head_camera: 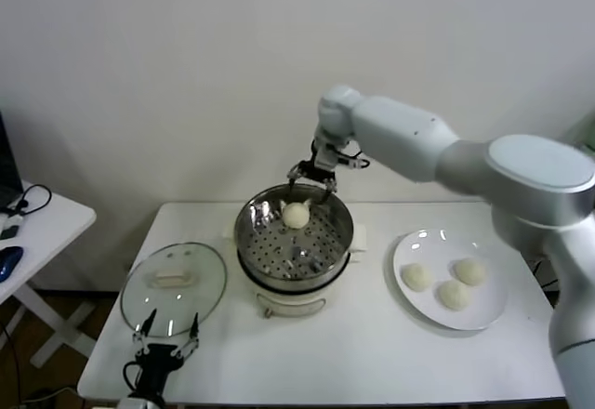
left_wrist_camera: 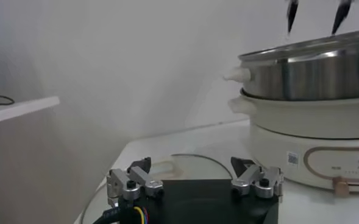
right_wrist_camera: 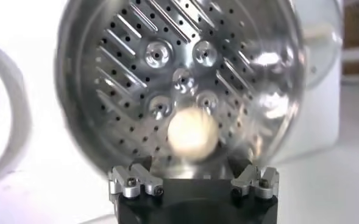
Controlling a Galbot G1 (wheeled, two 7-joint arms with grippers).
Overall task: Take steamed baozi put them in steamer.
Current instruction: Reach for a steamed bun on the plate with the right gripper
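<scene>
Left gripper [head_camera: 165,346] open, low by glass lid [head_camera: 174,288], 1 smooth cream baozi [head_camera: 296,215] in steamer [head_camera: 294,242]

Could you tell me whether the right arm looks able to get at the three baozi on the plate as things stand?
Probably yes. The right gripper hangs open above the steamer, holding nothing, and the three baozi lie uncovered on the plate on that arm's side, with nothing between.

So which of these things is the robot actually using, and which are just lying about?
In use:
right gripper, open above the steamer
bun in the steamer
three buns on the plate

Lying about:
glass lid
left gripper, parked, open
side table
</scene>
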